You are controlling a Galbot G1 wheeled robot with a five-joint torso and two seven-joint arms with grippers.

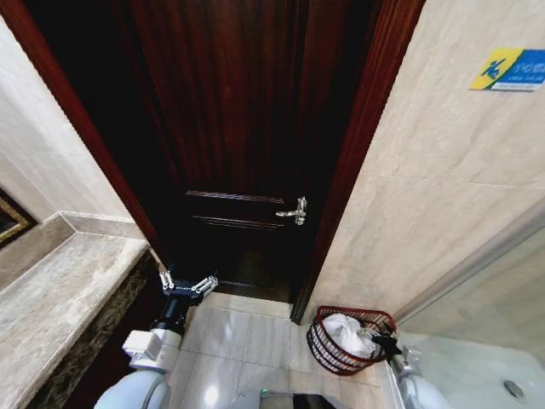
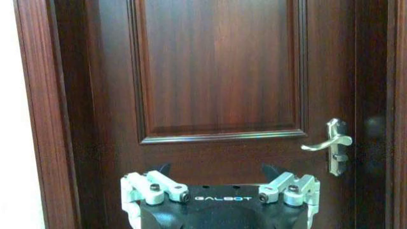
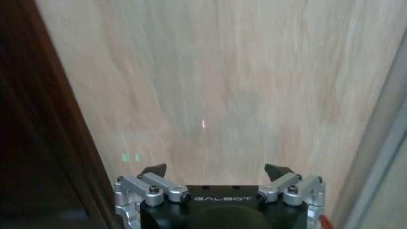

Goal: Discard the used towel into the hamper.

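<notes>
The hamper is sitting on the tiled floor at about five o'clock from the door, tucked into the corner where the dark door frame meets the pale stone wall, probably so it stays out of the walkway. A white towel is lying bunched inside it, filling most of the basket and rising to about the rim, so by the look of it the discarding is already done.

The right hand is hovering at the hamper's three o'clock edge, just beside the rim. Its fingers are standing wide apart with nothing between them, and in its wrist view it is facing bare wall, which fits a hand that has nothing left to carry.

The left hand is hanging low at about eight o'clock from the door handle, well apart from the hamper, pointing straight at the wooden door. It too is spread fully open and empty, apparently parked there to keep clear of the working side. A stone bench is running along the wall at nine o'clock.
</notes>
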